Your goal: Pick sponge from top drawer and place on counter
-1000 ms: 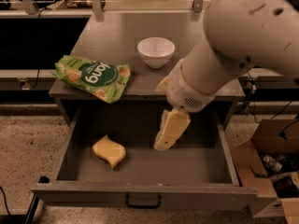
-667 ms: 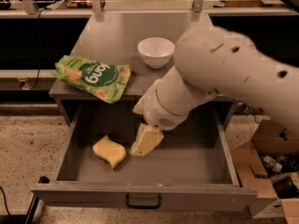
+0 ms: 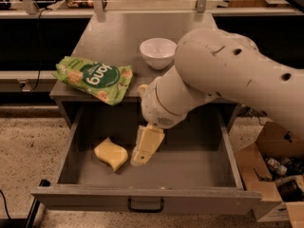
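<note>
Cream-yellow gripper (image 3: 139, 158) low inside the open top drawer (image 3: 190, 163), tip angled down, just right of the sponge (image 3: 111, 154); contact unclear. Wide open. Sponge lies flat on drawer floor, left of centre. White arm (image 3: 218, 75) reaches in from the right. Counter (image 3: 118, 34) behind carries a white bowl (image 3: 158, 52) and a green snack bag (image 3: 95, 77) overhanging its front edge. Cardboard box (image 3: 273, 144) on floor, right.

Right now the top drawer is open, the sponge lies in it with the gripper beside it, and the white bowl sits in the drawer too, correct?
No: the camera view shows the white bowl on the counter, not in the drawer. The top drawer is open, the sponge lies in it, and the gripper is beside it.
</note>
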